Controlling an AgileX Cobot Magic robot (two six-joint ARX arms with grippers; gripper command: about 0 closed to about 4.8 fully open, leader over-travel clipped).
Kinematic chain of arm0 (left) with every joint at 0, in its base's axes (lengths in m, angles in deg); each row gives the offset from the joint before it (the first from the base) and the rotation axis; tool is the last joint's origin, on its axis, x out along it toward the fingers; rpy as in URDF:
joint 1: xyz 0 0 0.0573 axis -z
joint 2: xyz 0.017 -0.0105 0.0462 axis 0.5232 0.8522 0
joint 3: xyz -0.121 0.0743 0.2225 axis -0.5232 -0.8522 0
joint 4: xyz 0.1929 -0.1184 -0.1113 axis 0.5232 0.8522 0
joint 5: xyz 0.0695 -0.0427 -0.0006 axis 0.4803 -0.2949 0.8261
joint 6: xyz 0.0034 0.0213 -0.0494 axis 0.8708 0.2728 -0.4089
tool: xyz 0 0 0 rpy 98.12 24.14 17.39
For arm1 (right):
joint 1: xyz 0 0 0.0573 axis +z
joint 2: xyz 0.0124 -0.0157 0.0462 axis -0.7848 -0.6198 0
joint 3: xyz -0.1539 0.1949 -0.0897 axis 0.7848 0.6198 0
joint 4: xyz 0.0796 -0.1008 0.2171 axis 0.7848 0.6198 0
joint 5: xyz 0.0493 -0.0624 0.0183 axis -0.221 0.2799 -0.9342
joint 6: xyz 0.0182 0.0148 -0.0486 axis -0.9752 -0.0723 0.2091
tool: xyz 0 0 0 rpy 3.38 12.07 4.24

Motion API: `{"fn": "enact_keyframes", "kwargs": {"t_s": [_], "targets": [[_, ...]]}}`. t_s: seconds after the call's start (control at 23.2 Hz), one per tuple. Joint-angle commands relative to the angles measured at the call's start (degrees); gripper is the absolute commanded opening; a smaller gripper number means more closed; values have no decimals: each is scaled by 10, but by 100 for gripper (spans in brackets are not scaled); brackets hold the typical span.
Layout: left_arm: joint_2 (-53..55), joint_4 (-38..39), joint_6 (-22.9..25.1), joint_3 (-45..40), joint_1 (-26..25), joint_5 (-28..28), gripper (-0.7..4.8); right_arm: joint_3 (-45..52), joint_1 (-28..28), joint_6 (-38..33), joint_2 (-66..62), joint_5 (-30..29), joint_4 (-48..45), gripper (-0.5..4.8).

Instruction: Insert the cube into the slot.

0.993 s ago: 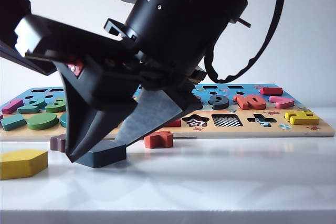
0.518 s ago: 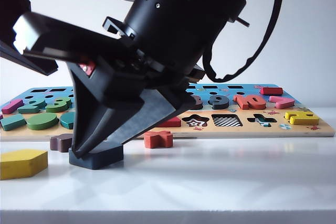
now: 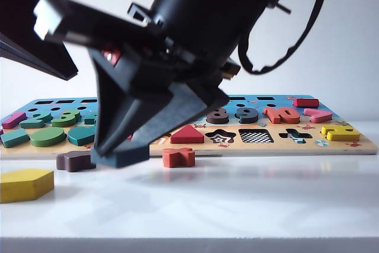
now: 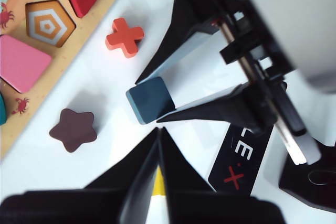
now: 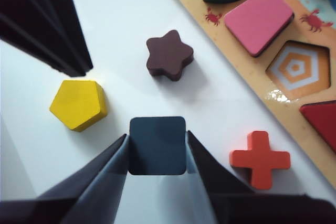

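The slate-blue cube (image 5: 157, 145) is pinched between the two fingers of my right gripper (image 5: 157, 137), which is shut on it. In the exterior view this gripper (image 3: 120, 148) reaches across to the left and holds the cube (image 3: 122, 157) just above the white table, in front of the puzzle board (image 3: 361, 146). The slot (image 3: 256, 137), a square recess with a checkered floor, lies in the board's front row well to the right. My left gripper (image 4: 159, 129) hovers shut and empty close beside the cube (image 4: 149, 99).
Loose on the table are a yellow pentagon (image 3: 25, 184), a maroon star (image 3: 75, 161) and an orange cross (image 3: 178, 157). The board holds a red triangle (image 3: 187, 135), numbers and coloured shapes. A pentagon recess (image 5: 297, 69) is open.
The right gripper's fingers closed onto the cube as it lay on the table, then raised it off the surface and a little to the right. The left gripper moved slightly to the right.
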Motion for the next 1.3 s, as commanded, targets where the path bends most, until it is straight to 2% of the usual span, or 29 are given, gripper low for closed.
{"fn": "enact_keyframes", "kwargs": {"t_s": [0.04, 0.26, 0.56, 0.73, 0.95, 1.12, 1.3], "targets": [[0, -10, 4, 2, -1, -1, 17, -2, -3, 15, 36, 5, 14, 124], [-2, -45, 4, 2, -8, 8, 17, -2, -8, 83, 134, 14, 99, 124], [-4, -106, 4, 2, -18, 26, 17, -1, -60, 199, 204, 13, 219, 124], [-5, -137, 4, 2, -18, 42, 17, -1, -94, 296, 203, 9, 220, 124], [-5, -179, 4, 5, -18, 45, 17, -1, -146, 482, 198, -8, 177, 123], [-5, -204, 4, 5, -18, 47, 17, 0, -184, 546, 185, -13, 173, 110], [-5, -220, 4, 5, -18, 47, 17, 0, -209, 575, 158, -16, 170, 94]]}}
